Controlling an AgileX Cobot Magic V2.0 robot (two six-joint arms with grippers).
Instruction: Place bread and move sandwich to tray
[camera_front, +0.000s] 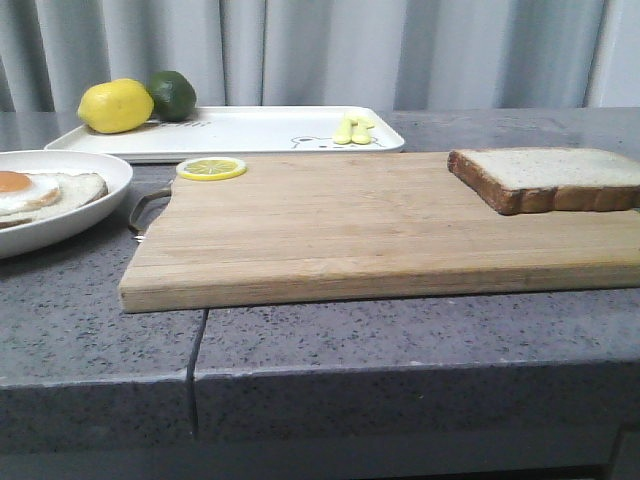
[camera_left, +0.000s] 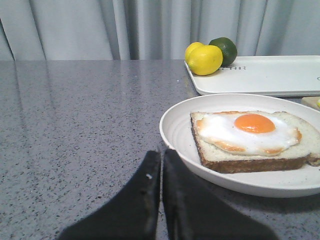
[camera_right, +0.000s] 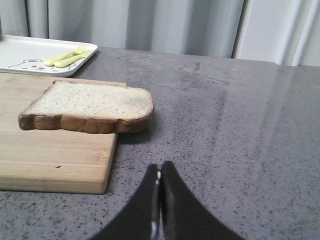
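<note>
While both hands (camera_left: 161, 170) (camera_right: 159, 182) sit closed and empty, egg toast (camera_left: 252, 140) on plate (camera_left: 175, 135), lemon (camera_front: 115, 106) on tray (camera_front: 250, 130).

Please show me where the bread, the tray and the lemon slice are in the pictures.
bread (camera_right: 95, 102): right wrist view, on its pale top face.
tray (camera_front: 250, 130): front view, on its bare white floor.
lemon slice (camera_front: 211, 168): front view, on its centre, at the cutting board's far corner.

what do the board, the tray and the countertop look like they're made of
Cutting board: pale wood, perhaps bamboo, matte; lengthwise grain strips show. Tray: smooth white, faintly glossy, likely plastic or melamine, though glazed ceramic can't be ruled out; printed bear drawing. Countertop: grey speckled stone or stone-look composite, polished; the left wrist view shows curtain reflections in it.
</note>
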